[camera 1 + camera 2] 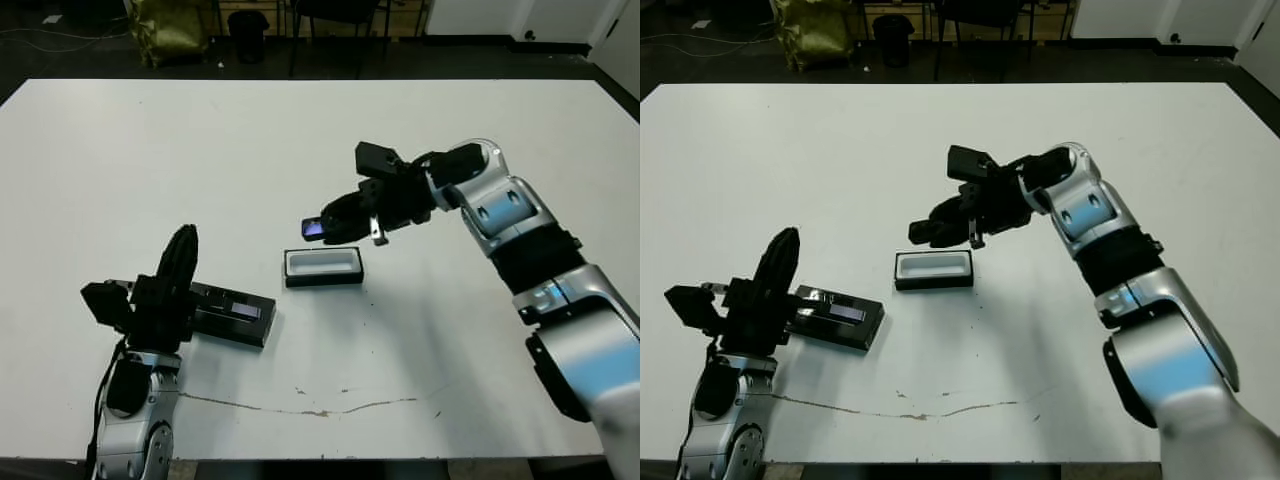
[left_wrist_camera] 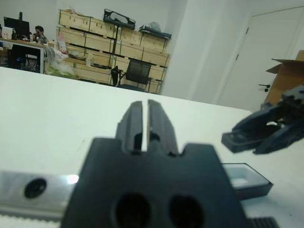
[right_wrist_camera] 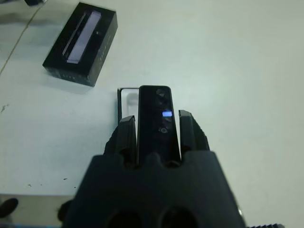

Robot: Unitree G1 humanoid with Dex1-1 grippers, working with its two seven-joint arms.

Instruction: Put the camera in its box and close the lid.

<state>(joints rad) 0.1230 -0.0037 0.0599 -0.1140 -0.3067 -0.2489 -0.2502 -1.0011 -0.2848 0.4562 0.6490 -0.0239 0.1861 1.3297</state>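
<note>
Holding the camera (image 3: 156, 121) between its 2 fingers, the right gripper (image 1: 345, 215) hangs above the table (image 1: 300, 140), just over the far edge of the box (image 1: 323, 267). The camera's free end points toward the robot's left, and a small lit spot shows on its lens face. It is clear of the box, not inside it.

The box lies open near the table's middle, white lining up, nothing in it.

The lid (image 1: 232, 314) lies flat on the table to the robot's left of the box, apart from it, glossy strip up.

The left gripper (image 1: 180, 262) stands just beside the lid's left end, fingers pressed together with only a thin slit between them, grasping nothing.

A person (image 2: 39, 34) sits at a desk far beyond the table.
</note>
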